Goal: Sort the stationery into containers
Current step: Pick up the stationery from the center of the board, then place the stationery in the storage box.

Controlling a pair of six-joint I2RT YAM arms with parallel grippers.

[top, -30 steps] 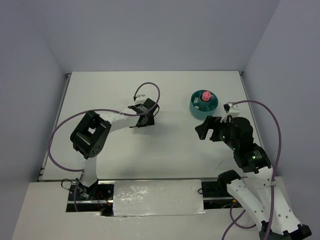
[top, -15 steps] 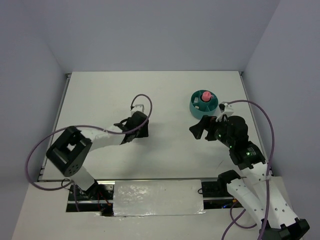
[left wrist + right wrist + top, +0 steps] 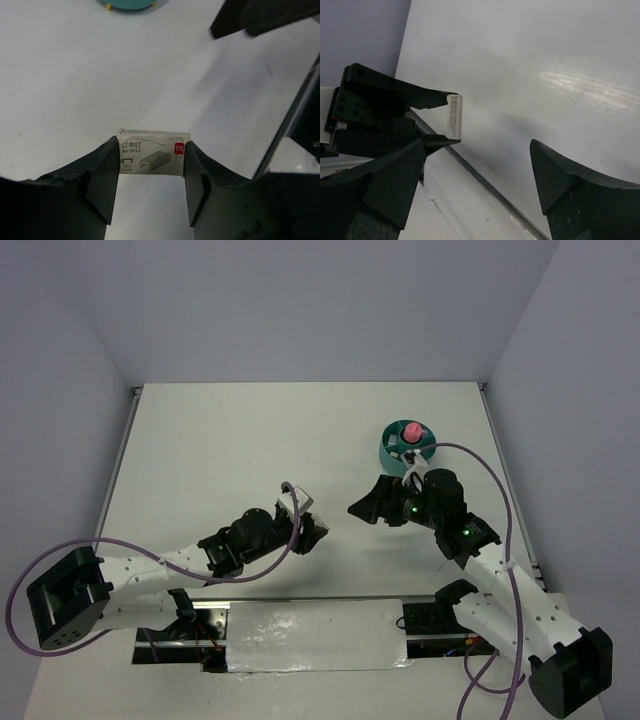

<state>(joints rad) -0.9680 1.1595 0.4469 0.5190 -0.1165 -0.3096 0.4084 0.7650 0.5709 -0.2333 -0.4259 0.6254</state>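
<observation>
Left wrist | left hand (image 3: 151,150) is pinching a staple box (image 3: 152,159) crosswise, the box sitting at its very tip | right hand (image 3: 477,145) is gaping wide, facing that box, apart.

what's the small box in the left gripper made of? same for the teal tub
Staple box: looks like thin printed paperboard, matte white, with black print and a worn, slightly creased top edge. Teal tub: probably moulded plastic, going by its uniform colour and smooth round wall. It is too small to judge gloss.
</observation>
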